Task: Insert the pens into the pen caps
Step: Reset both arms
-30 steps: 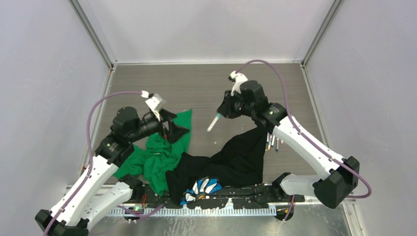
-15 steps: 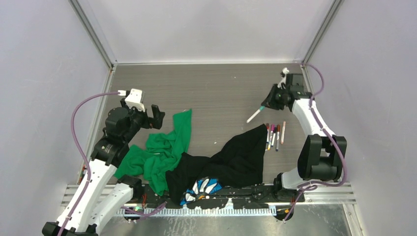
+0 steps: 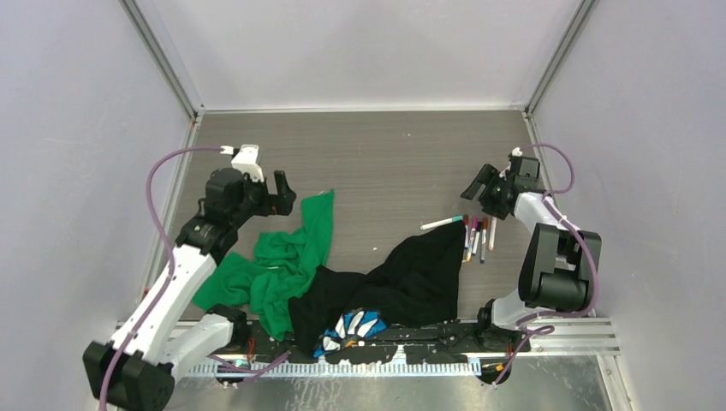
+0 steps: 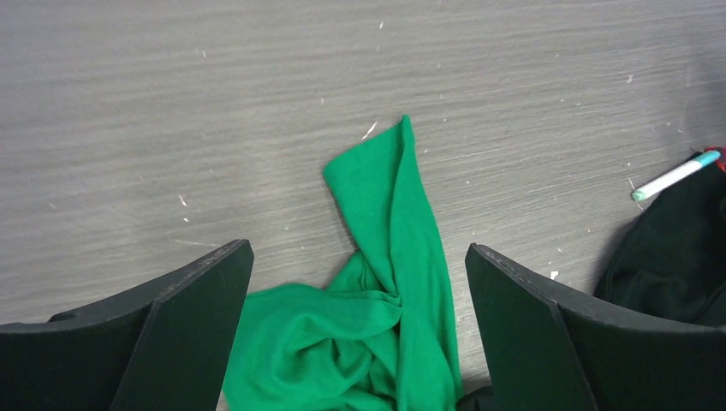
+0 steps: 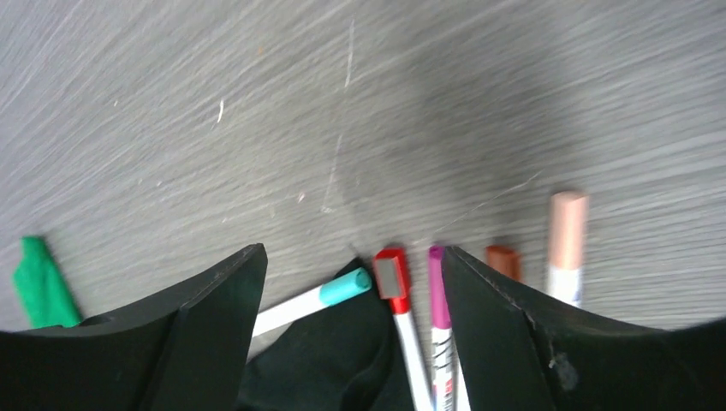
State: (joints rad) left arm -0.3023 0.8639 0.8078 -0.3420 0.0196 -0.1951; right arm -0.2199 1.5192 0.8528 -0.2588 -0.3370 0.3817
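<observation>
Teal-capped pen (image 3: 442,223) lies flat on the tabletop (image 3: 368,154), just left of the row of capped pens (image 3: 478,238). Right end effector (image 5: 351,257) hovers over it, wide open and empty. Left end effector (image 4: 357,248) is open and empty too. I'd lift straight up, no nudging the row.

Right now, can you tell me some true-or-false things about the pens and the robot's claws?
The right claw holds the teal pen. False: it is open and empty; the teal pen lies on the table.
The left claw is open above the green cloth. True.
The pens lie on the green cloth. False: they lie on the table beside the black cloth.
A red-capped pen lies next to a magenta-capped pen. True.
</observation>
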